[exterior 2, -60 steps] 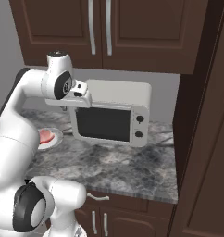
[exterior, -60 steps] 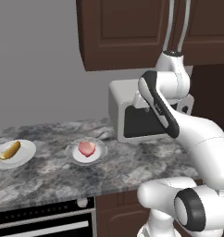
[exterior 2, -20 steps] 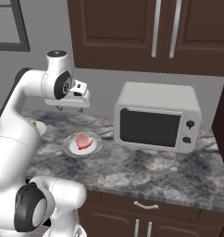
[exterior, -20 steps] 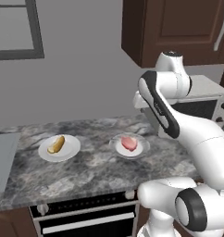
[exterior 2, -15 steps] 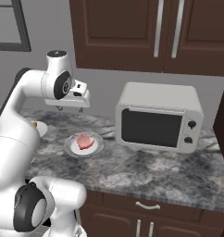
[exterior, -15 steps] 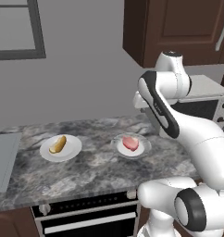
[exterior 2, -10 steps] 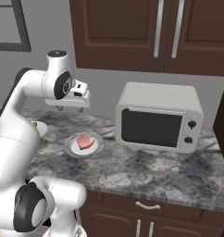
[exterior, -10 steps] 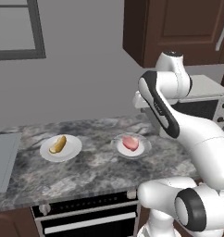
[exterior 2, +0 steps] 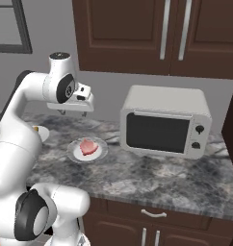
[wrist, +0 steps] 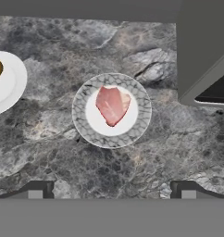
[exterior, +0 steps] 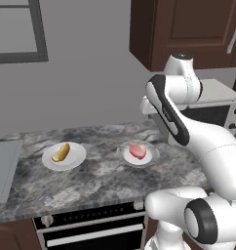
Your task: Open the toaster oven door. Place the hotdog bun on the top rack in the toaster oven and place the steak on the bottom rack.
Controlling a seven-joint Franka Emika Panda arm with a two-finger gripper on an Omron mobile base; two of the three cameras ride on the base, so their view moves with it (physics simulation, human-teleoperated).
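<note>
Steak [wrist: 112, 104] lies on a patterned plate [wrist: 81, 121] directly below the hand, with the hotdog bun [exterior: 61, 152] on a white plate [exterior: 76, 157] further along the marble counter [exterior: 105, 180], well apart from it. The gripper [wrist: 111, 190] hovers high over the steak plate, jaws spread wide with nothing between them. The toaster oven [exterior 2: 164, 121] sits at the far end of the counter, and the toaster oven door [exterior 2: 158, 133] looks shut in the right base view, so the racks inside are hidden. Judging by that, the door seems to be the step in hand, though the hand is centred over the food. To do it well, the hand should swing toward the oven's front, turn to face the door's upper edge, and pull out and down in an arc about the bottom hinge rather than straight back. Going slowly matters, since a hard tug could drag the whole oven along the counter.
</note>
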